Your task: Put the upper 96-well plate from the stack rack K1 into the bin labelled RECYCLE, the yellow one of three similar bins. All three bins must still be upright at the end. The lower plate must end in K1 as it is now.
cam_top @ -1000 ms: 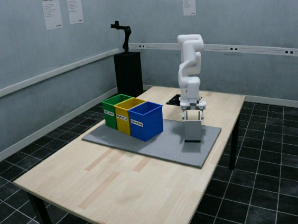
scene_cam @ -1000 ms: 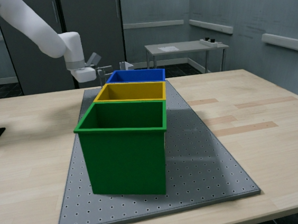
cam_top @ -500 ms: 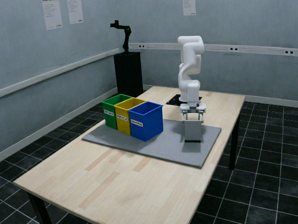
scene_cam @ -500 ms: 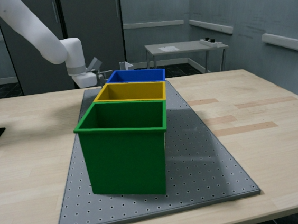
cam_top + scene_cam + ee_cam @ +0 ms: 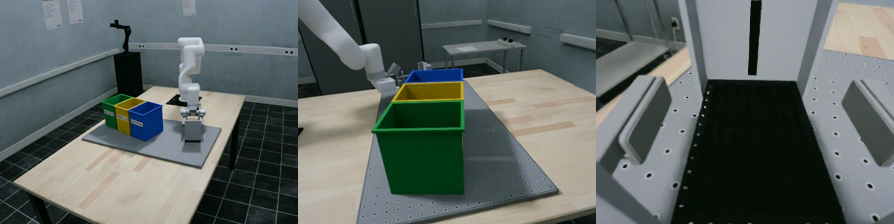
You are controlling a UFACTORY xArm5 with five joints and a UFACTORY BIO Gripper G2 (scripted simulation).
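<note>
The stack rack K1 (image 5: 192,131) (image 5: 727,42) is a grey holder with a slotted wall, at the right of the grey board; its top shows behind the bins in the exterior view. A black upper plate (image 5: 756,150) lies flat in it. The lower plate cannot be made out. My gripper (image 5: 193,120) (image 5: 758,121) is open at the rack, one finger on each side, with gaps between both pads and the plate. The yellow RECYCLE bin (image 5: 122,123) (image 5: 434,91) stands upright between the green bin (image 5: 109,120) (image 5: 425,164) and the blue GENERAL bin (image 5: 148,125) (image 5: 435,76), both upright.
The three bins stand close together in a row on the perforated grey board (image 5: 169,151) (image 5: 488,179), left of the rack in the top view. The blue bin is nearest the rack. The wooden table (image 5: 127,185) extends around the board.
</note>
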